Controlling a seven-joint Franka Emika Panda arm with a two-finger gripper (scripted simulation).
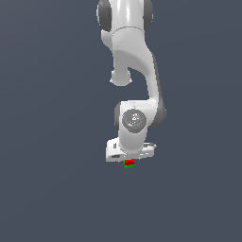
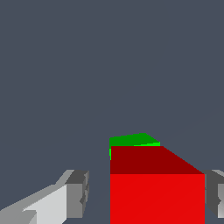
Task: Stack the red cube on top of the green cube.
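The red cube (image 1: 129, 161) sits on top of the green cube (image 1: 128, 166) on the grey floor, directly under the white hand. In the wrist view the red cube (image 2: 156, 197) fills the space between the fingers, and a strip of the green cube (image 2: 131, 140) shows past its far edge. My gripper (image 1: 129, 159) straddles the red cube (image 2: 146, 192). One finger (image 2: 76, 192) stands clearly apart from the cube's side. The other finger (image 2: 215, 194) is close against the opposite side. The jaws look open.
The plain dark grey floor (image 1: 56, 189) spreads all around the stack. The white arm (image 1: 134, 71) rises straight above the cubes.
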